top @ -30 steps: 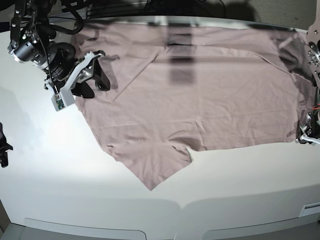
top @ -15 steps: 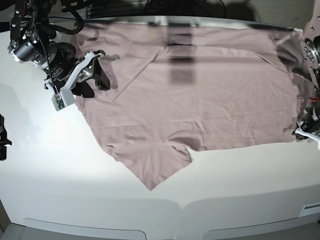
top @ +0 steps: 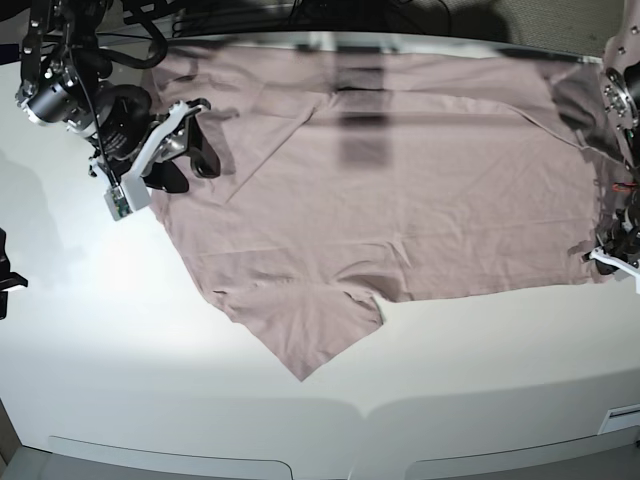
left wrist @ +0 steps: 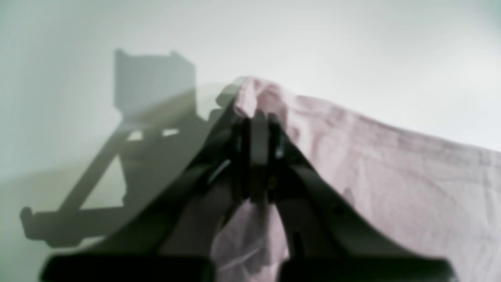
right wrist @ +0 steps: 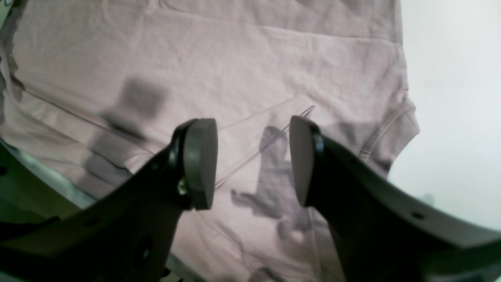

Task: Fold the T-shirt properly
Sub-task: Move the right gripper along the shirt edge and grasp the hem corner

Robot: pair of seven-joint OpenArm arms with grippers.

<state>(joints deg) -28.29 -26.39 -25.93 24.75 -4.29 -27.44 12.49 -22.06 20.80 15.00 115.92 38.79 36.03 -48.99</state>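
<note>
A dusty pink T-shirt lies spread almost flat across a white table, taking up most of the far half of the surface, with one short sleeve pointing toward the near edge and the hem end at the right of the base view. The step in hand looks like the first grasp before a fold: the left gripper, at the far right edge of the base view, has its jaws pressed together on a bunched corner of the pink cloth, which rises in a small peak between the fingers in the left wrist view (that picture is soft, so how much fabric is caught cannot be told). The right gripper, at the left of the base view, hovers above the other end of the shirt with its jaws spread wide and nothing between them; its two grey pads frame a seam and the hemmed sleeve edge below. Judging from this, the next move calls for the right gripper to come down and pinch its own corner or edge, so that both arms can lift and carry the cloth over together. With only one side held, a pull would likely drag the shirt askew and wrinkle it.
</note>
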